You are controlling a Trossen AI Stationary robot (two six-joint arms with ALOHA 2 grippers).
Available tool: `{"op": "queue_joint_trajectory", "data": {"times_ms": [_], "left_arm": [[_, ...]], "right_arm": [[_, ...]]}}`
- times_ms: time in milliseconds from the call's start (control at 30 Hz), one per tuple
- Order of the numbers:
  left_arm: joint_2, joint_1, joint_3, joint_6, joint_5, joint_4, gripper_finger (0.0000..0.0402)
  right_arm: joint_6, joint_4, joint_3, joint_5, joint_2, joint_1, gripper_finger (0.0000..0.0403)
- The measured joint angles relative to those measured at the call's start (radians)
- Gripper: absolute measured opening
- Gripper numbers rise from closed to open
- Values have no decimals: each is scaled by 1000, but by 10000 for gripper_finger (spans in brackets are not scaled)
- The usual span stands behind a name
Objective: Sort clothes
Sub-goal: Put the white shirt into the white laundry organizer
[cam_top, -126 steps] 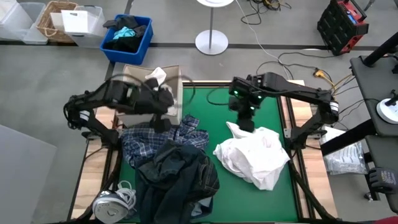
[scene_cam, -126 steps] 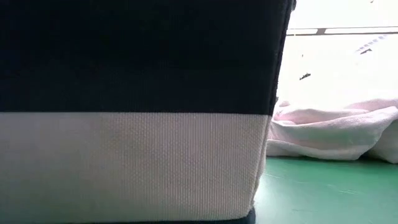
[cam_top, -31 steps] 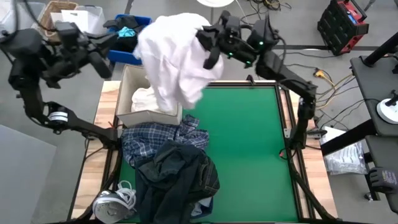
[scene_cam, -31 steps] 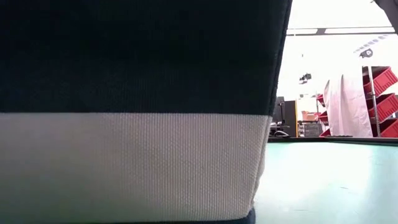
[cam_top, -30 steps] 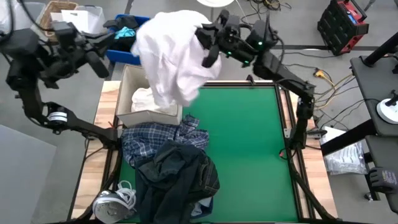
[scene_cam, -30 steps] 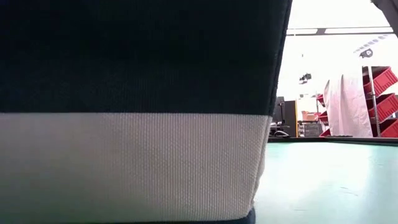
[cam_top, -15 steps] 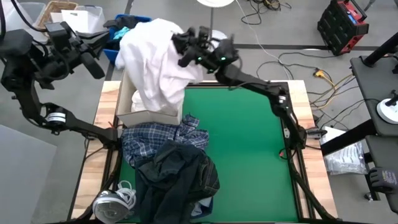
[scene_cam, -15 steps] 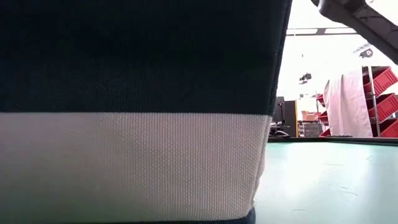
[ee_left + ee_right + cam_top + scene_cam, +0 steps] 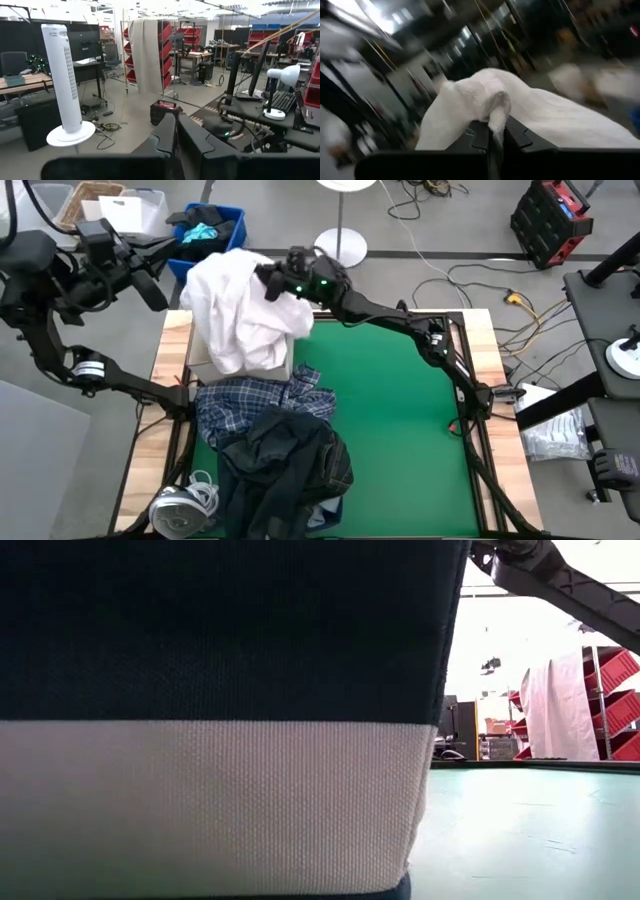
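A white shirt hangs from my right gripper, which is shut on it above the table's far left corner. Its lower folds drape over the beige box standing there. On the green mat just nearer lie a blue-white plaid shirt and, overlapping its near side, a dark denim heap. My left gripper is raised beyond the table's far left corner, shut and holding nothing. My right gripper pinches a bunched fold of the white shirt between its two fingers; how many layers, I cannot tell. The fingers come roughly level from the table's right side. The shirt hangs slack below them, and its lower part rests on the box.
A blue bin with dark and teal fabric stands on the floor behind the box. A white corded object lies at the table's near left corner. The mat's right half is bare. A dark-and-cream canvas wall fills most of the low view.
My right gripper has carried the white shirt toward the table's left edge and downward, staying shut. The shirt, hanging high before, now drapes over the box and hides what lay inside.
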Motion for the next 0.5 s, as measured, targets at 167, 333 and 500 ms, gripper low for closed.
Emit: {"op": "queue_joint_trajectory", "data": {"times_ms": [167, 333, 500], "left_arm": [[3, 0, -6, 0, -3, -18, 0], [10, 0, -36, 0, -5, -38, 0], [35, 0, -89, -11, -45, -88, 0]], "right_arm": [[-70, -284, 0, 5, -1, 5, 12], [-71, -445, 0, -1, -2, 6, 38], [-101, -539, 0, -26, -12, 11, 105]]}}
